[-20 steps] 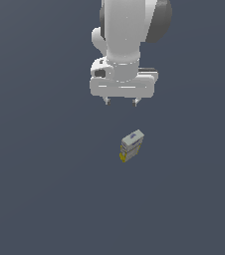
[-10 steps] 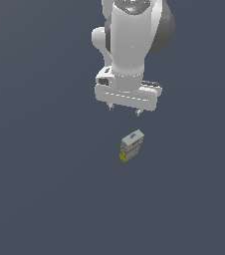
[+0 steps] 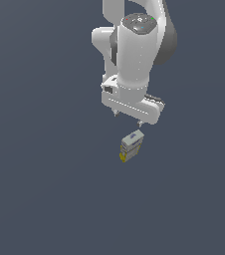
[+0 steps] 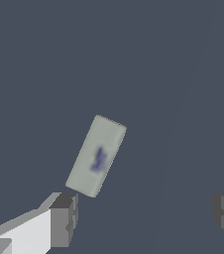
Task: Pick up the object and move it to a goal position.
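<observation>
The object is a small grey-white carton (image 3: 131, 146) with a purple mark on top and yellow at its lower edge. It stands on the dark floor in the exterior view, just below my gripper (image 3: 128, 119). The gripper is open and empty, hanging a short way above and behind the carton. In the wrist view the carton's top face (image 4: 96, 156) shows with its purple mark, lying at a slant, ahead of the gap between the fingertips (image 4: 64, 218). The gripper's midpoint (image 4: 146, 214) is off to one side of the carton. Nothing touches the carton.
The flat dark grey floor (image 3: 45, 189) stretches all around. The white arm (image 3: 137, 55) rises above the gripper. No goal marker shows in either view.
The arm has moved toward the exterior view's right and lower, bringing the open gripper closer above the carton. The carton has not moved.
</observation>
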You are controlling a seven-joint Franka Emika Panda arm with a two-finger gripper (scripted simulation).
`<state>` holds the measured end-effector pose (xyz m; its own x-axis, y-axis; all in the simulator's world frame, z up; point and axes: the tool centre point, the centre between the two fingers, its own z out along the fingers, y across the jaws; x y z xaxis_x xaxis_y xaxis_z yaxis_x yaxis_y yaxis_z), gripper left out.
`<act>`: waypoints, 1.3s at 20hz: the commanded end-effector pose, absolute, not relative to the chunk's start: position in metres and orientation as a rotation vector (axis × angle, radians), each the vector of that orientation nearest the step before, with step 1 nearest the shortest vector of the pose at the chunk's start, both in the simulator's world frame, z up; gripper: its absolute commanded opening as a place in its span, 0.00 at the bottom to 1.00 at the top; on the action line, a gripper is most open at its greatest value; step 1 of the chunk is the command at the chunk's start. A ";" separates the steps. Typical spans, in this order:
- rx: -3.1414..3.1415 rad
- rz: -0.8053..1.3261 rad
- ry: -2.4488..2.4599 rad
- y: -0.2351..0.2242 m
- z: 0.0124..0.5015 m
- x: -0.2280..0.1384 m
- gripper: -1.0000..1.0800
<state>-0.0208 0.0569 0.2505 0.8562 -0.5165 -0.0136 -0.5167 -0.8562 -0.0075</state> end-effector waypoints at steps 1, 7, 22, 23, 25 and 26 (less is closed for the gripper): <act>-2.992 0.015 0.929 0.060 0.244 -0.017 0.96; -2.924 0.010 1.134 0.069 0.228 -0.008 0.96; -2.800 0.000 1.424 0.082 0.203 0.004 0.96; -2.797 0.000 1.430 0.082 0.203 0.004 0.96; -2.794 0.000 1.436 0.082 0.202 0.005 0.96; -2.793 0.000 1.437 0.082 0.202 0.005 0.96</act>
<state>0.0044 0.0822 0.2023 0.5847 -0.8113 -0.0003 -0.8113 -0.5847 0.0003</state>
